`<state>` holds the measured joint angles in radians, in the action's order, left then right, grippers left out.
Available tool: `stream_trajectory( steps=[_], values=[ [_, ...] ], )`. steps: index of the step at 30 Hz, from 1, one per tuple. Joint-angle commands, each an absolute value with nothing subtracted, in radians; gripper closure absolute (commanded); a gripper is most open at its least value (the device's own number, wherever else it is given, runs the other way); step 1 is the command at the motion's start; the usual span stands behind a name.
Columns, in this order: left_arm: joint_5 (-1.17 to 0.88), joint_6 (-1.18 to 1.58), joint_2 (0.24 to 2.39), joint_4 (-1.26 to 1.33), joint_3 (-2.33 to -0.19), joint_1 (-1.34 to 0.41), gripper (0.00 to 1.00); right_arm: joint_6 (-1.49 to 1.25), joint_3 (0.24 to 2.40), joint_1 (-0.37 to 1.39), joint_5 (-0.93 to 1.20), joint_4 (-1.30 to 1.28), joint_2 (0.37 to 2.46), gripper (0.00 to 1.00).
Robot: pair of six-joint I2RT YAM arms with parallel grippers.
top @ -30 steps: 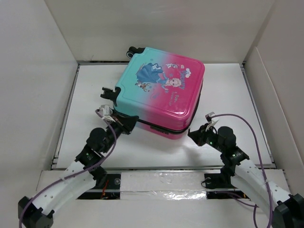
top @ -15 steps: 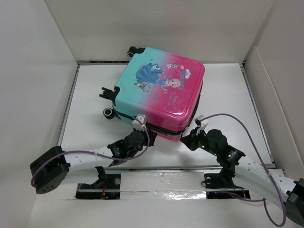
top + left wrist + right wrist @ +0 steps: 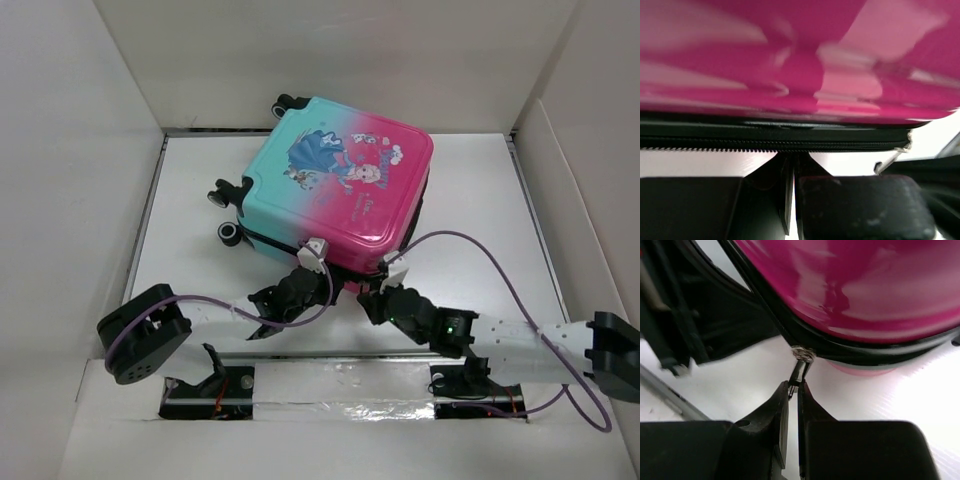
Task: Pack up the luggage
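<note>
The luggage (image 3: pixel 340 185) lies flat and closed on the white table, teal at the wheel end and pink at the near end. Both grippers are at its near front edge. My left gripper (image 3: pixel 322 272) is shut, its tips (image 3: pixel 791 159) pressed against the black zipper band (image 3: pixel 765 144) below the pink shell (image 3: pixel 790 60), with nothing visibly held. A short way to its right, my right gripper (image 3: pixel 370 298) is shut on the small black zipper pull (image 3: pixel 800 371), which hangs from the metal slider (image 3: pixel 803 354) at the suitcase seam.
White walls (image 3: pixel 60 200) enclose the table on the left, back and right. A strip of foil tape (image 3: pixel 340 385) runs along the near edge between the arm bases. The left arm's black body (image 3: pixel 685 315) sits close beside the right gripper.
The left arm swung from the wheel-side corner to the front edge. The right gripper slid left along that edge toward it. The suitcase turned slightly.
</note>
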<state>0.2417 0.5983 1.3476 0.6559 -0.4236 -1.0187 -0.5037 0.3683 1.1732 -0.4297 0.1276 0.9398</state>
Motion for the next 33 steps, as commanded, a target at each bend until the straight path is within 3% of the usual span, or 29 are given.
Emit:
stream_trajectory(
  steps=[1,9,12,14,16,17,20,24,28,33],
  values=[
    [0.272,0.586,1.379,0.834,-0.522,-0.974,1.0,-0.548,0.474,1.288,-0.411,0.274,1.052,1.0],
    [0.218,0.615,1.379,0.839,-0.511,-0.917,1.0,-0.472,0.592,1.289,-0.583,0.501,1.265,1.0],
    [0.169,0.65,1.356,0.836,-0.482,-0.83,0.86,-0.474,0.571,1.264,-0.585,0.673,1.346,1.0],
    [0.086,0.67,1.307,0.796,-0.471,-0.737,0.69,-0.474,0.516,1.243,-0.54,0.844,1.382,1.0],
    [0.033,0.699,1.238,0.737,-0.459,-0.681,0.53,-0.488,0.502,1.232,-0.512,0.858,1.397,1.0],
    [0.028,0.707,1.195,0.676,-0.433,-0.66,0.49,-0.489,0.486,1.232,-0.514,0.848,1.39,1.0],
    [0.093,0.736,0.923,0.486,-0.417,-0.617,0.43,-0.48,0.447,1.212,-0.486,0.824,1.344,1.0],
    [0.224,0.817,0.757,0.301,-0.495,-0.525,0.3,-0.479,0.388,1.2,-0.443,0.815,1.283,1.0],
    [0.166,0.861,0.816,0.21,-0.662,-0.26,0.16,-0.485,0.364,1.2,-0.393,0.784,1.253,1.0],
    [-0.096,0.92,1.027,0.19,-0.811,-0.002,0.14,-0.5,0.318,1.2,-0.364,0.798,1.226,1.0]
  ],
)
